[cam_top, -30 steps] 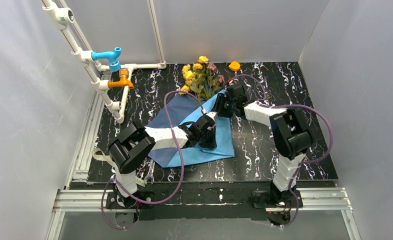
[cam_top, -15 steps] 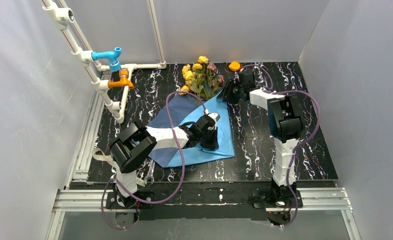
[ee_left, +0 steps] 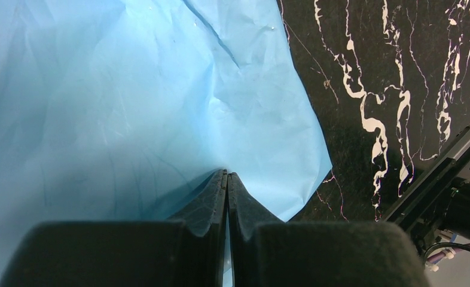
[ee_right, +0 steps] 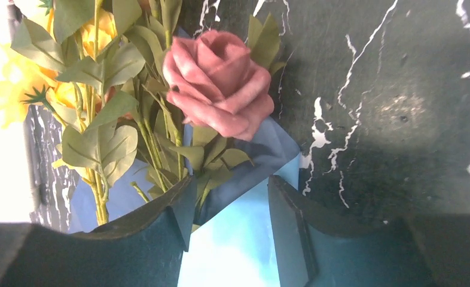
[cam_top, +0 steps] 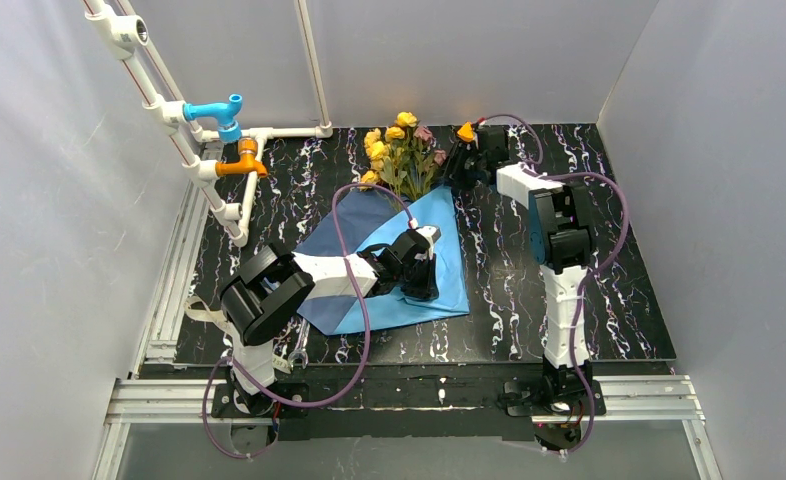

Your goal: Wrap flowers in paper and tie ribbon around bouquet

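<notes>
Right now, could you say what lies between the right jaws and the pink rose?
Leaves and a corner of the blue paper, in the right wrist view.

Top view: high, behind both arm bases, looking down on the whole surface (cam_top: 529, 300). Left wrist view: very close over the paper (ee_left: 131, 101), facing one corner. Right wrist view: close on the flowers (ee_right: 214, 78). All three share the paper.
</notes>
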Available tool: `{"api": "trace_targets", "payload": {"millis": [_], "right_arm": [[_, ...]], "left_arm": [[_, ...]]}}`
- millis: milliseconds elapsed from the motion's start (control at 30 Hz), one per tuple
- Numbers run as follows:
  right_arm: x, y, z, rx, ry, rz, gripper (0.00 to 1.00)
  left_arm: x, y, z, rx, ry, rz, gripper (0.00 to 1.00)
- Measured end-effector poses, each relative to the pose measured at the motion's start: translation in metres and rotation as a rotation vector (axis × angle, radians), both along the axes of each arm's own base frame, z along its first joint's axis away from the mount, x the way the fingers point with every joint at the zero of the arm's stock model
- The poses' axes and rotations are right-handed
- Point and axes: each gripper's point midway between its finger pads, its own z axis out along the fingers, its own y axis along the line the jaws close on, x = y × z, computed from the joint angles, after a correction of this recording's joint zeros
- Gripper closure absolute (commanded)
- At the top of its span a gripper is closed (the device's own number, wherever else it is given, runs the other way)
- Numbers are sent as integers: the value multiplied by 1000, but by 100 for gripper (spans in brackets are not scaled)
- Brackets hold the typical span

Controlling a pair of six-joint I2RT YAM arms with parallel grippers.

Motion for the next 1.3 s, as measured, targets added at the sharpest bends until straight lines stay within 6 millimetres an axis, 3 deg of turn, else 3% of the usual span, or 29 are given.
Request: {"api": "trace_targets", "payload": {"millis": [133, 233, 400, 467, 567, 667, 700, 933, 1300], "right_arm": [[4, -10, 8, -54, -15, -6, 25], [-10, -20, 18, -96, -16, -11, 16], [-69, -41, 47, -123, -11, -13, 15], [-92, -44, 50, -111, -6, 1, 15], [-126, -46, 32, -91, 45, 32, 15], [-165, -48, -3, -77, 165, 60, 16], [-170, -44, -2, -53, 170, 79, 16], [-188, -38, -2, 5, 165, 119, 18], [-199, -25, -1, 99, 154, 183, 21]], "left_arm": [[0, 0, 0, 5, -2, -8, 100], [-1, 1, 1, 15, -2, -19, 100], [-5, 5, 1, 52, 6, -48, 99], [-8, 9, 1, 79, 13, -63, 97], [-14, 16, 2, 116, 30, -87, 96], [-21, 25, 9, 139, 45, -96, 94], [-22, 27, 14, 137, 43, -95, 94], [-30, 30, 46, 81, 20, -108, 94], [-51, 59, -2, 189, 106, -109, 95]]}}
